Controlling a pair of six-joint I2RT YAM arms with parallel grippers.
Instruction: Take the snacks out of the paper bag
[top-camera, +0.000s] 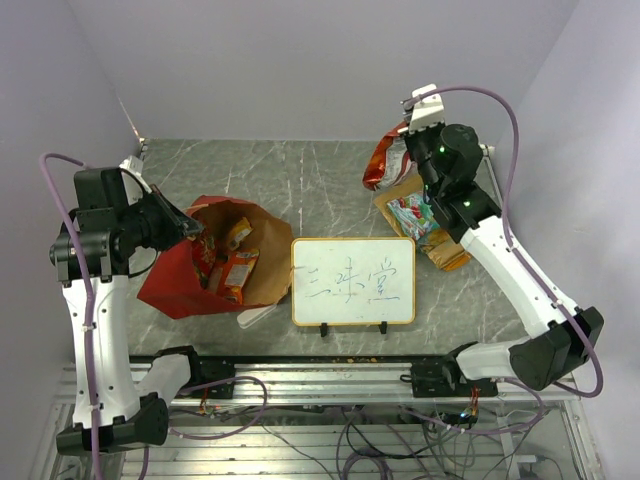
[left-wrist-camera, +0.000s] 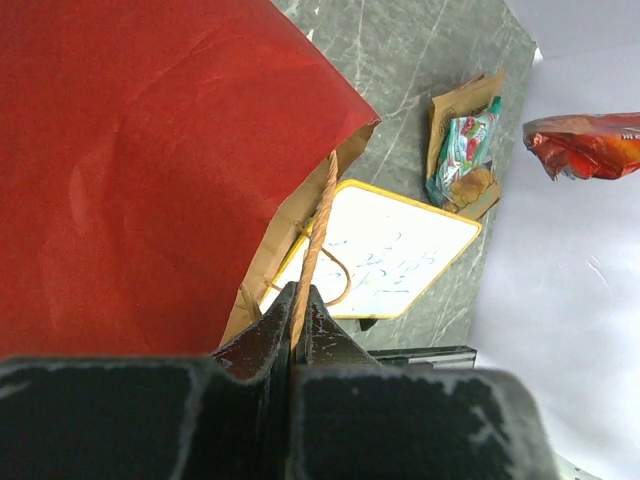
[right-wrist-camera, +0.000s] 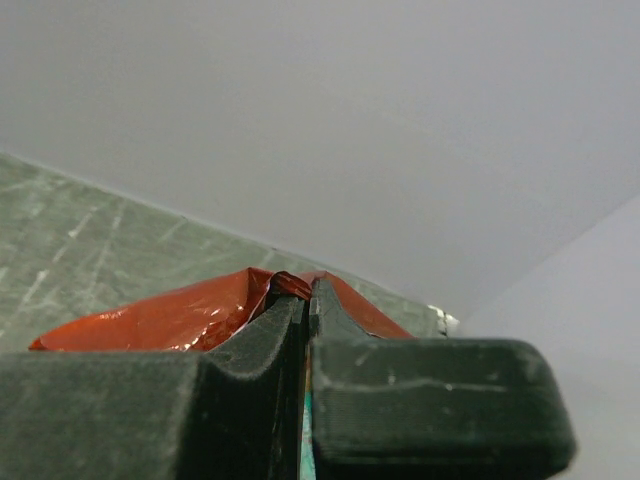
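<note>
The grey table carries your paper bag on its left side. The bag lies tipped over with its mouth toward the whiteboard just beside it, and orange packets are inside. At the far right, a red-orange foil packet is held up off the table, near a teal packet lying on a flat brown piece. Your right gripper is clamped on the red-orange packet's edge. Your left gripper pinches the bag's twine handle.
</note>
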